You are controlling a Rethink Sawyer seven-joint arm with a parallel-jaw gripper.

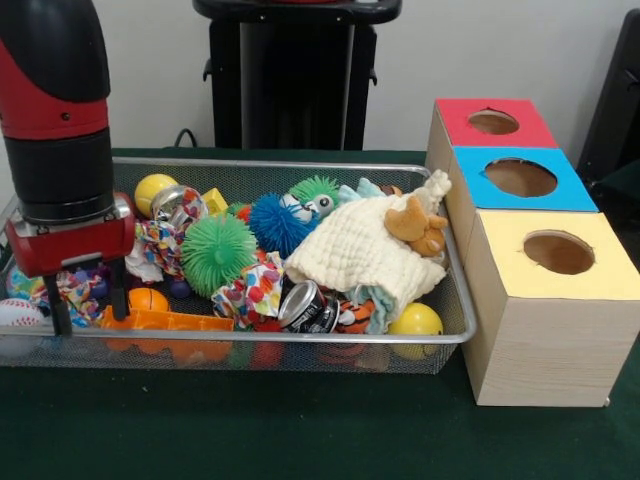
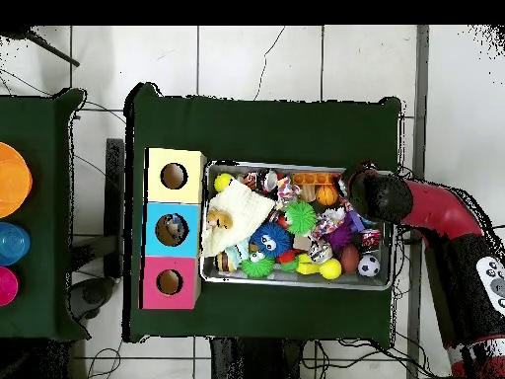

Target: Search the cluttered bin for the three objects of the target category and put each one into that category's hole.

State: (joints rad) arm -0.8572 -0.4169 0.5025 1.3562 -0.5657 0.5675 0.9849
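Observation:
The wire mesh bin (image 1: 300,340) lies on the green table, full of toys, and also shows in the overhead view (image 2: 286,166). My gripper (image 1: 87,305) hangs open over the bin's left end in the front view, its fingertips low among a patterned cloth and an orange toy, with nothing between them. In the overhead view the arm's head hides the gripper (image 2: 363,195) at the bin's right end. I cannot make out any clear plastic bottle; they are hidden in the clutter. The blue-topped hole (image 1: 520,177) is the middle one on the wooden box (image 2: 172,229).
A cream cloth (image 1: 360,250) with a tan plush toy covers the bin's right part. Silver cans (image 1: 180,205) (image 1: 308,308), green (image 1: 217,252) and blue (image 1: 275,225) spiky balls, yellow balls and a baseball (image 1: 20,315) lie around. Red-topped (image 1: 493,122) and yellow-topped (image 1: 558,252) holes flank the blue.

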